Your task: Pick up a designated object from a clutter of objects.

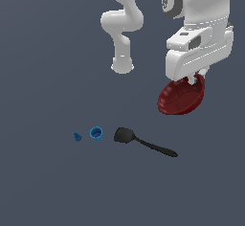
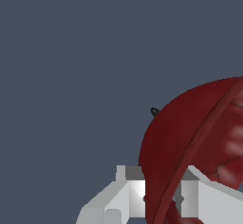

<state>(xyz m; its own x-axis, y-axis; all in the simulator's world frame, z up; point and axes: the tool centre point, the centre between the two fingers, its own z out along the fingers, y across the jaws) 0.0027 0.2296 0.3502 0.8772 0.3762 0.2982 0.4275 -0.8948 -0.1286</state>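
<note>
The exterior view is showing the black spatula [image 1: 143,142], small blue cup [image 1: 96,133] and tiny blue piece [image 1: 77,137] lying on the worktop [image 1: 43,182], none of which is clearly appearing in the wrist view. That closer view is showing the end effector [image 2: 161,198] clamping its fingers [image 2: 135,192] together on the rim of the dark red bowl [image 1: 181,97]. The bowl is hanging tilted at the exterior view's right, above and apart from the clutter.
</note>
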